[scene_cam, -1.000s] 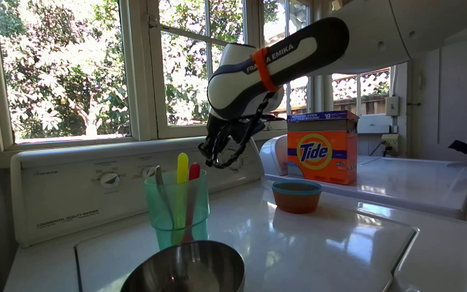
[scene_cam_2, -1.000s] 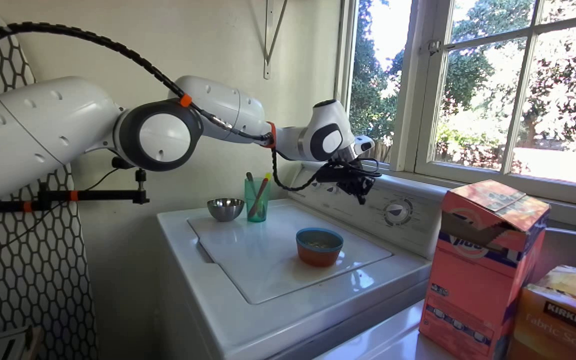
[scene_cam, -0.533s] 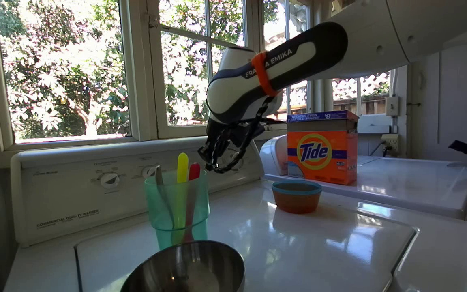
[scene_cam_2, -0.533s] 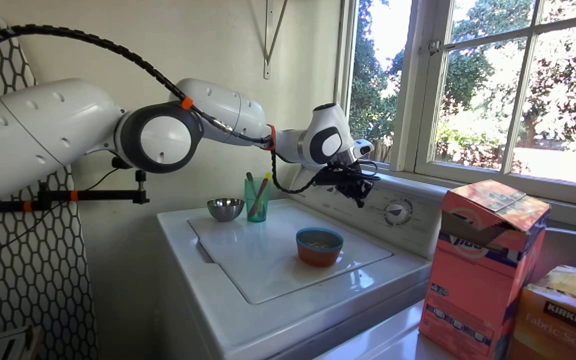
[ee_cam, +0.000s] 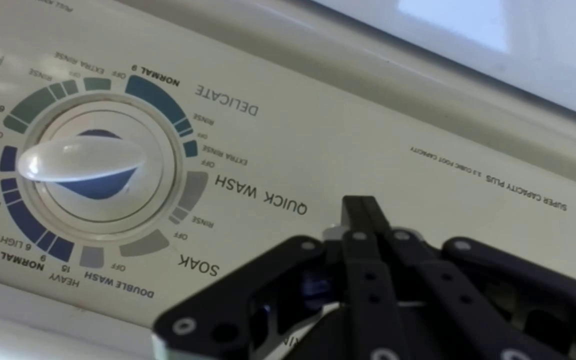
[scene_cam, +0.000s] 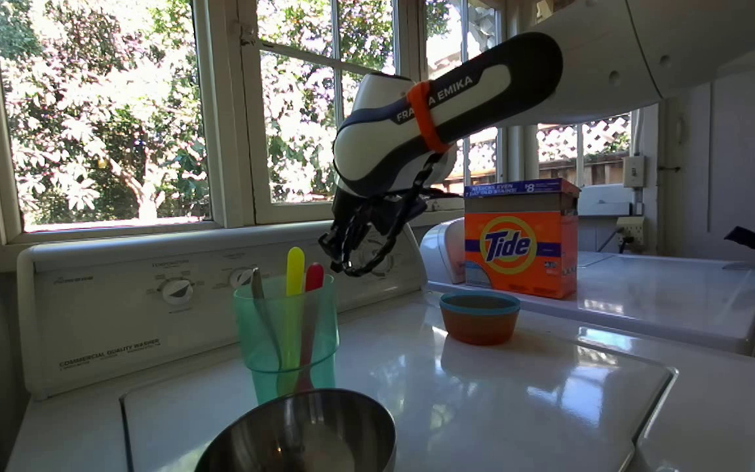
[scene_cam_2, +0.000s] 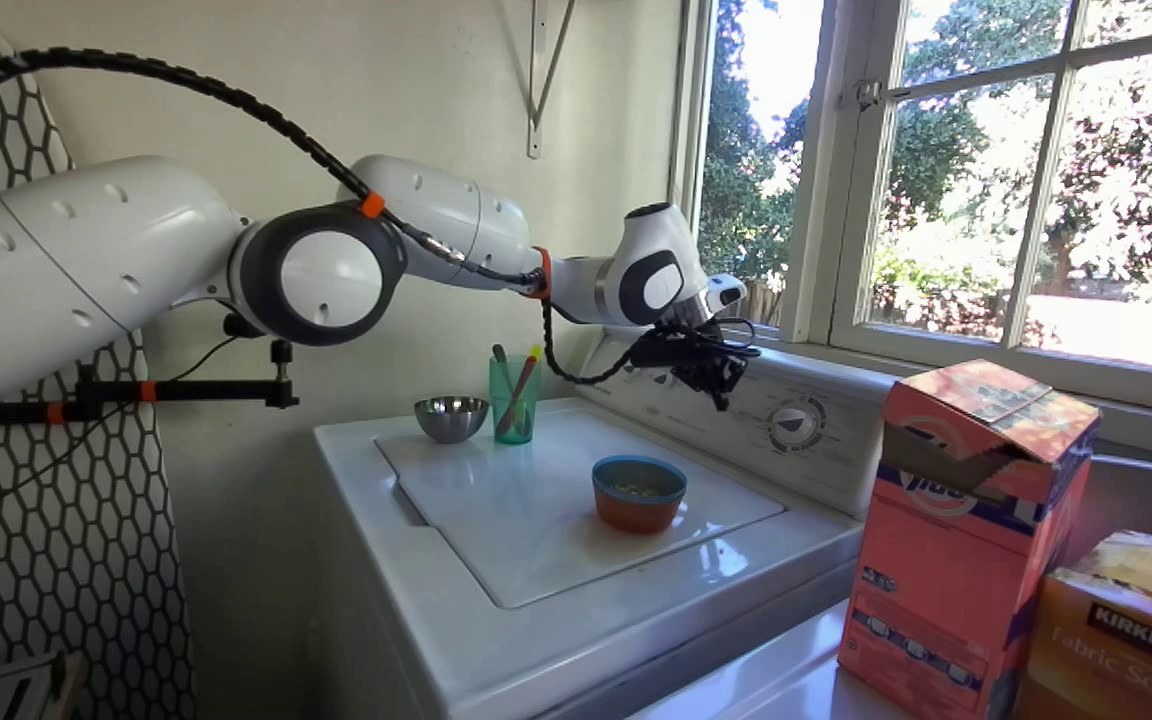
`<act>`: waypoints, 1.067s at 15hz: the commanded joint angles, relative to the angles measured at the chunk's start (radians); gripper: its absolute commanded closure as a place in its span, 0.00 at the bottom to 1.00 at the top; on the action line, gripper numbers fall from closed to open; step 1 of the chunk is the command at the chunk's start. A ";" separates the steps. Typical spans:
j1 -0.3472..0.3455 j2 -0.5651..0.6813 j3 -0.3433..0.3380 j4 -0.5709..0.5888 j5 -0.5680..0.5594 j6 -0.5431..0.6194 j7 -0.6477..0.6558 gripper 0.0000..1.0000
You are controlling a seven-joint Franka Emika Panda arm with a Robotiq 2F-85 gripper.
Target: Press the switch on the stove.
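Bright windows (scene_cam: 102,118) stand behind the control panel (scene_cam: 102,314) of the white washer (scene_cam_2: 446,600), whose glossy top is the worktop (scene_cam_2: 526,530). Compared with half a second ago, the hand (ee_cam: 362,202) sits slightly higher in front of the panel; everything on the worktop keeps its place. Its fingers (ee_cam: 352,215) are pressed together, empty, and the wrist view shows them beside the panel's large dial (ee_cam: 99,165), apart from it; whether they touch the panel I cannot tell. Out from the panel, a green cup (scene_cam: 328,321) holds yellow, red and grey utensils (scene_cam: 293,282). Farther from the panel stands a steel bowl (scene_cam_2: 451,428), contents unclear; toward the panel's dial end, a blue-rimmed orange bowl (scene_cam_2: 636,514) holds something pale.
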State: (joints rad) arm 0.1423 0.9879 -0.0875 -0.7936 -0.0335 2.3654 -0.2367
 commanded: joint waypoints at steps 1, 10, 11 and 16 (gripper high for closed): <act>0.008 -0.003 -0.010 -0.001 -0.006 0.025 0.021 1.00; 0.011 0.029 -0.033 0.032 -0.016 0.017 0.024 1.00; 0.011 0.032 -0.035 0.034 -0.015 0.017 0.024 1.00; 0.016 0.043 -0.035 0.046 -0.014 0.016 0.015 1.00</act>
State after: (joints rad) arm 0.1477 1.0023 -0.1111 -0.7855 -0.0356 2.3762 -0.2367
